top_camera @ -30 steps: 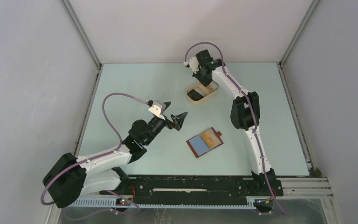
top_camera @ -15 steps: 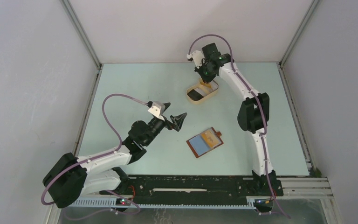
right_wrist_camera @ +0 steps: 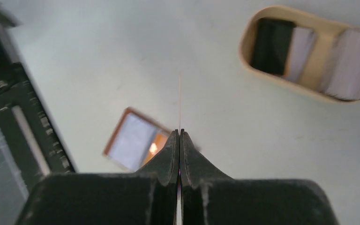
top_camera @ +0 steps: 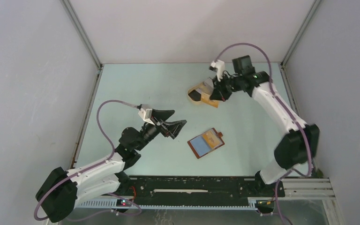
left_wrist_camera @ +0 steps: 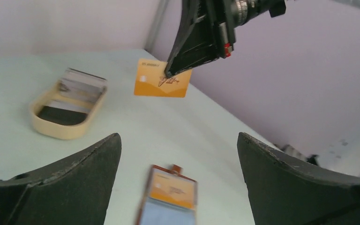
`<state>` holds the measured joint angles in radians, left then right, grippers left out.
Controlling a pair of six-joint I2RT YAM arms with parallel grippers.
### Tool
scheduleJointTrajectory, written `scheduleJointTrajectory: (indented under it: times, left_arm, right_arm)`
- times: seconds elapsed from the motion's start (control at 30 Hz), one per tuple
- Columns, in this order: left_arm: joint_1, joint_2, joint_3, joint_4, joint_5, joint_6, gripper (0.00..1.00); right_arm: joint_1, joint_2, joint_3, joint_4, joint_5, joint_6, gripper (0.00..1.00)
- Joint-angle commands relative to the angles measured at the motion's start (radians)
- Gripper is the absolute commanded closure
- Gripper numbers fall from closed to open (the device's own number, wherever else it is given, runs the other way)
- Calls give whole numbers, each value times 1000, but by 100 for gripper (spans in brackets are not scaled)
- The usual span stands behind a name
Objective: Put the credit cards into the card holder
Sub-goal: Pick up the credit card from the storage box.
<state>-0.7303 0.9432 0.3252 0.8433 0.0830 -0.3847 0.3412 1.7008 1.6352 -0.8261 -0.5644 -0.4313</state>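
Observation:
The card holder point(top_camera: 206, 143) lies open at mid-table, reddish-brown, with a pale blue card and an orange card lying on it; it also shows in the left wrist view point(left_wrist_camera: 168, 197) and the right wrist view point(right_wrist_camera: 138, 143). My right gripper point(top_camera: 219, 92) is shut on an orange credit card point(top_camera: 209, 99), held in the air just by the beige tray point(top_camera: 191, 97). The card is clear in the left wrist view point(left_wrist_camera: 161, 84) and edge-on in the right wrist view point(right_wrist_camera: 180, 103). My left gripper point(top_camera: 178, 119) is open and empty, left of the card holder.
The beige oval tray point(right_wrist_camera: 304, 91) holds a black card point(right_wrist_camera: 272, 47) and white or pale cards point(right_wrist_camera: 351, 65). Grey walls enclose the table on three sides. A black rail runs along the near edge point(top_camera: 192, 185).
My right gripper rose out of the tray with the orange card and its arm swung right. My left gripper shifted slightly toward the card holder, still open.

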Motion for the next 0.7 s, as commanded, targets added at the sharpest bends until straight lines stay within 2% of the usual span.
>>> scheduleJointTrajectory:
  times: [0.0, 0.07, 0.17, 0.27, 0.37, 0.47, 0.67]
  left_arm:
    - [-3, -30, -99, 167, 136, -287, 4]
    - [-28, -13, -141, 286, 133, -369, 4]
    - [-106, 38, -182, 436, 56, -426, 5]
    - [-178, 124, -190, 569, -23, -454, 5]
    - [-227, 209, -146, 582, -78, -469, 6]
    - [-253, 298, -99, 593, -133, -488, 8]
    - [-255, 420, -66, 652, -238, -539, 19]
  right_arm:
    - [-54, -246, -255, 184, -333, 108, 100]
    - [-85, -336, -379, 245, -434, 158, 100]
    - [-159, -408, -500, 356, -607, 297, 100]
    - [-211, -462, -665, 627, -737, 540, 100]
    - [-221, -471, -787, 893, -771, 761, 100]
    - [-222, -425, -795, 964, -794, 873, 100]
    - [-211, -386, -795, 973, -807, 919, 100]
